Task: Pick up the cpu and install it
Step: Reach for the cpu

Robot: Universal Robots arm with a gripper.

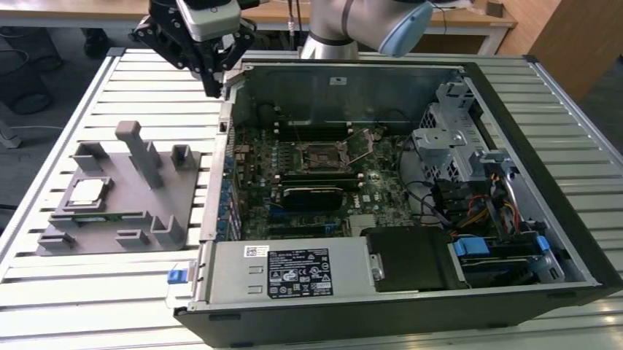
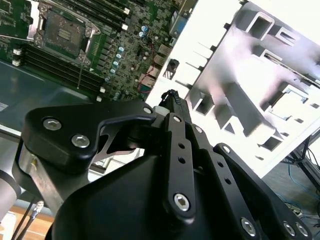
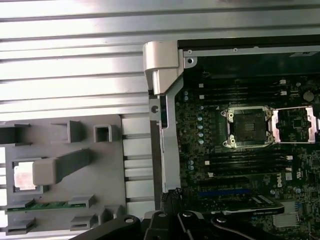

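Exterior view: cpu sits well apart from tool.

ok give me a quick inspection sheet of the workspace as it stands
surface: ribbed metal table
job's things: cpu sits in the grey fixture; socket in the open case is empty, its frame flipped open
clutter: nothing seen
grippers: gripper above the case wall nearest the fixture, fingers shut, holding nothing
cables: coloured wires inside the case, at the exterior view's right
surroundings: wooden desk behind the table
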